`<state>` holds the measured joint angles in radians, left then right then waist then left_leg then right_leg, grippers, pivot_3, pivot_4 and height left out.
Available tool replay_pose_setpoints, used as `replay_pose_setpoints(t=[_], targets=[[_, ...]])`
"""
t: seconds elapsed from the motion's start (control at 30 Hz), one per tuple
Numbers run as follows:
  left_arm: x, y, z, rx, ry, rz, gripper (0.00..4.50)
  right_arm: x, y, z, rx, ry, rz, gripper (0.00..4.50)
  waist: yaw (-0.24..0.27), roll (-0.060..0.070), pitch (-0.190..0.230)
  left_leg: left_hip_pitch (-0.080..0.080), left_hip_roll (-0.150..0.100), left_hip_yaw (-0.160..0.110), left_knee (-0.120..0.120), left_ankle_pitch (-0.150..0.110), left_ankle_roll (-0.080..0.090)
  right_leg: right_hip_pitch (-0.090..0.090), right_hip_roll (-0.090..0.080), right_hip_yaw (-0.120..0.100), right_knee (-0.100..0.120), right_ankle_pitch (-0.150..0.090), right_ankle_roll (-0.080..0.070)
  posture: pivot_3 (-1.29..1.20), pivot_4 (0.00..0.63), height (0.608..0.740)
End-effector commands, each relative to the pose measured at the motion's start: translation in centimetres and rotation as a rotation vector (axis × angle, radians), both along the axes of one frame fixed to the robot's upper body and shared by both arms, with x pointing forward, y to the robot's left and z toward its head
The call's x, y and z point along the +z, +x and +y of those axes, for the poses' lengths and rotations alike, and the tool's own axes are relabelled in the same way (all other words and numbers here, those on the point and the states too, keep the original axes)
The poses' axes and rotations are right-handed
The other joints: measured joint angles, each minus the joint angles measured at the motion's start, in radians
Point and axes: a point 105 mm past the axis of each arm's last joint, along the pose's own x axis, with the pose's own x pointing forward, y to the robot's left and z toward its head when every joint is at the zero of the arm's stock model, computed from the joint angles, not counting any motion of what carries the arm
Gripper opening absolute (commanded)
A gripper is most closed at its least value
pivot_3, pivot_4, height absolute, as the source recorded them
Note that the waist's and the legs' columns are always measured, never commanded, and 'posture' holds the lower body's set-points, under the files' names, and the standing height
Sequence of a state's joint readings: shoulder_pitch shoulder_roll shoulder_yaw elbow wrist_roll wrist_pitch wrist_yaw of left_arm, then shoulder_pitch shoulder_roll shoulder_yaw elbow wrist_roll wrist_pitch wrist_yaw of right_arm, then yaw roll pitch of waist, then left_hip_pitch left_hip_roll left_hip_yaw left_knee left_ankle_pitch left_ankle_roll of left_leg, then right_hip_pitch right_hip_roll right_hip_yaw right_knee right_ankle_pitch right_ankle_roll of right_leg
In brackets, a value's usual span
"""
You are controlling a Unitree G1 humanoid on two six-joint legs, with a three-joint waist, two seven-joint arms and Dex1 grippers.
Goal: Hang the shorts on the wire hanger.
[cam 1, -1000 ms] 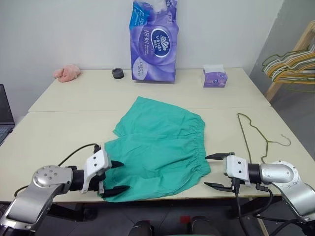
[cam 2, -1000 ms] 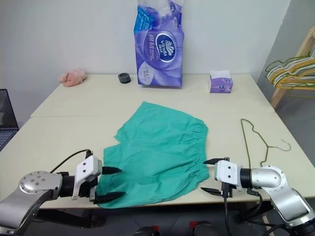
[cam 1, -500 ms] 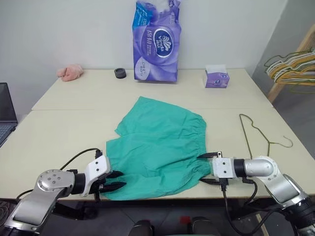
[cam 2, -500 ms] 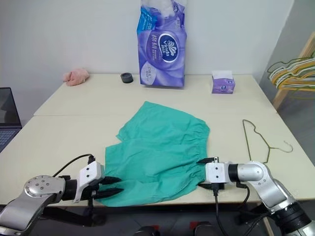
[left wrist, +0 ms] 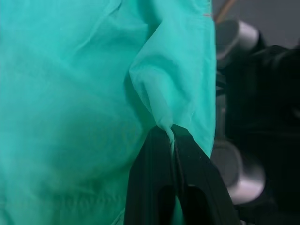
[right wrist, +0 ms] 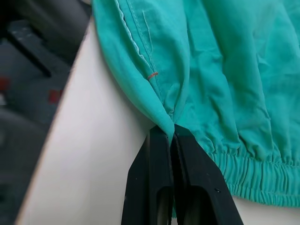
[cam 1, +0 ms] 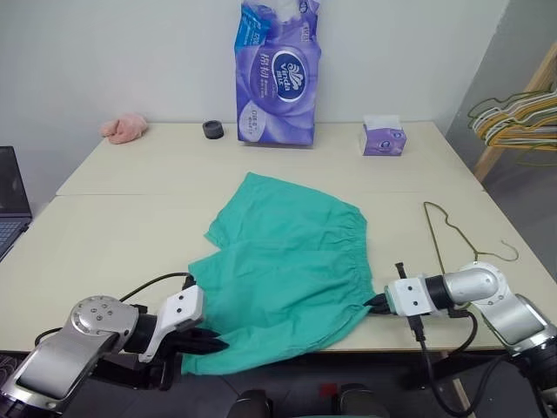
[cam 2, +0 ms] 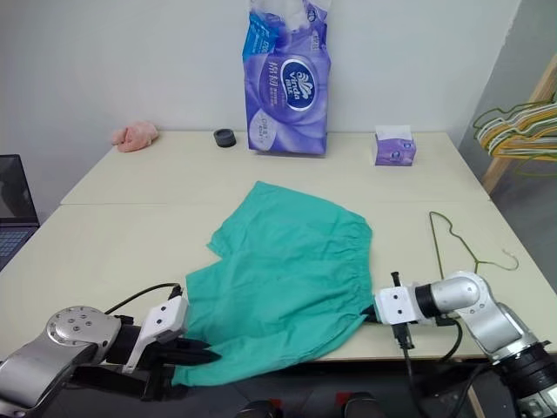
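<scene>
At table's near edge | both pincers (right wrist: 169, 132) (left wrist: 174, 136) clamped on shorts (cam 1: 287, 252) | pack lettering unreadable

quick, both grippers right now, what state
Left gripper: shut on the shorts.
Right gripper: shut on the shorts' edge near the waistband.

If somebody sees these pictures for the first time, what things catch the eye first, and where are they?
The teal-green shorts lie spread across the near half of the table, with the left end effector and the right end effector shut on their near corners. A tall purple tissue pack stands at the far edge, and the thin wire hanger lies right of the shorts.
</scene>
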<state>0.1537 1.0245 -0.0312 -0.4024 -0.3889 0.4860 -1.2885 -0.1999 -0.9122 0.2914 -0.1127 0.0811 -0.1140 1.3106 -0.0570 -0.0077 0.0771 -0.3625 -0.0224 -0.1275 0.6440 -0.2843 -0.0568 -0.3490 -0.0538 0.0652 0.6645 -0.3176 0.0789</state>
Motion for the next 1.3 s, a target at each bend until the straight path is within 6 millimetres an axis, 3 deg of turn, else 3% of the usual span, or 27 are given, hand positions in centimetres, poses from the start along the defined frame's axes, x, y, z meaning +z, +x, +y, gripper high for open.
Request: replay_pose_setpoints(t=[0.03,0.2,0.23,0.33,0.5,0.57,0.67,0.77,0.87,0.93,1.0,1.07,1.13,1.3], targets=[[1.2,-0.2,-0.7,-0.022,-0.025,0.008,0.0,1.3,-1.3,-0.2,0.046,-0.005,0.039,0.02,0.0,0.0,0.0,0.0,0.0,0.0,0.0,0.0,0.0,0.0,0.0,0.0,0.0,0.0,0.0,-0.09,0.024,0.74],[1.4,0.6,-1.6,-0.002,-0.053,-0.028,0.0,1.2,-1.4,0.5,0.036,-0.01,0.034,0.02,-0.003,0.0,0.0,0.0,0.0,0.0,0.0,0.0,0.0,0.0,0.0,0.0,0.0,0.0,0.0,-0.1,0.026,0.74],[1.6,1.0,-1.9,0.026,-0.076,-0.028,0.2,1.4,-1.2,0.5,0.028,-0.01,0.024,0.0,-0.002,0.0,0.0,0.0,0.0,0.0,0.0,0.0,0.0,0.0,0.0,0.0,0.0,0.0,0.0,-0.1,0.026,0.74],[1.7,1.1,-2.0,0.034,-0.086,-0.014,0.9,1.4,-1.2,0.1,0.027,-0.043,0.025,0.74,-0.003,0.0,0.0,0.0,0.0,0.0,0.001,0.0,0.0,0.0,0.0,0.0,0.0,0.0,0.0,-0.1,0.025,0.74],[2.3,0.5,-2.3,0.029,-0.125,0.018,2.4,1.4,-1.3,-2.1,0.029,-0.128,0.027,2.48,-0.003,0.0,0.0,0.0,0.0,0.0,0.001,0.0,0.0,0.0,0.0,0.0,0.0,0.0,0.0,-0.1,0.023,0.74],[2.9,0.8,-2.5,0.043,-0.155,-0.002,3.03,2.4,-0.4,-3.1,-0.038,-0.112,0.004,3.18,-0.002,0.0,0.0,0.0,0.0,0.0,0.001,0.0,0.0,0.0,0.0,0.0,0.0,0.0,0.0,-0.1,0.023,0.74],[4.5,2.7,-2.9,0.117,-0.231,-0.095,3.89,5.2,2.5,-5.2,-0.273,-0.012,-0.065,3.19,-0.002,0.0,0.0,0.0,0.0,0.0,0.001,0.0,0.0,0.0,0.0,0.0,0.0,0.0,0.0,-0.1,0.024,0.74],[6.9,5.5,-3.5,0.205,-0.322,-0.236,3.89,8.0,5.4,-8.6,-0.598,0.153,-0.141,3.19,0.003,-0.001,0.0,0.0,0.0,0.0,0.002,0.0,0.0,0.001,0.0,0.0,0.0,0.001,0.0,-0.11,0.026,0.74],[7.9,7.0,-4.2,0.221,-0.342,-0.328,3.89,8.2,5.7,-9.8,-0.795,0.305,-0.128,3.19,0.003,-0.003,-0.002,0.0,0.0,-0.002,0.002,0.0,0.0,0.002,0.0,-0.001,0.0,0.001,0.0,-0.12,0.027,0.74],[8.2,7.6,-4.8,0.185,-0.32,-0.387,3.89,7.6,5.9,-10.5,-0.972,0.419,-0.096,3.19,0.0,-0.004,-0.003,0.0,0.0,-0.002,0.001,0.0,0.0,0.002,0.0,-0.001,0.0,0.001,-0.001,-0.13,0.03,0.74],[8.1,7.9,-5.3,0.14,-0.293,-0.436,3.89,6.1,5.8,-11.4,-1.122,0.43,-0.102,3.19,-0.003,-0.001,-0.003,-0.001,-0.001,-0.002,0.001,0.0,0.0,0.001,0.0,-0.001,0.0,0.001,-0.001,-0.14,0.032,0.74],[8.3,7.7,-6.2,0.067,-0.304,-0.441,3.89,4.0,6.0,-13.7,-1.412,0.406,-0.142,3.19,-0.009,0.0,-0.003,-0.001,-0.001,0.001,0.001,0.0,0.0,0.0,-0.001,0.003,0.001,0.001,-0.001,-0.15,0.034,0.74],[8.4,7.3,-6.9,-0.017,-0.311,-0.437,3.89,2.5,5.6,-14.6,-1.591,0.414,-0.103,3.19,-0.017,0.0,-0.003,-0.001,-0.001,0.003,0.002,0.0,0.0,0.0,0.0,0.004,0.001,0.001,0.0,-0.17,0.037,0.74],[8.3,7.6,-7.0,-0.121,-0.287,-0.434,3.89,1.6,5.7,-15.5,-1.737,0.398,-0.098,3.19,-0.038,0.005,-0.003,0.0,-0.001,0.004,0.001,0.0,0.0,0.0,0.0,0.005,0.001,0.001,0.0,-0.19,0.039,0.74]])
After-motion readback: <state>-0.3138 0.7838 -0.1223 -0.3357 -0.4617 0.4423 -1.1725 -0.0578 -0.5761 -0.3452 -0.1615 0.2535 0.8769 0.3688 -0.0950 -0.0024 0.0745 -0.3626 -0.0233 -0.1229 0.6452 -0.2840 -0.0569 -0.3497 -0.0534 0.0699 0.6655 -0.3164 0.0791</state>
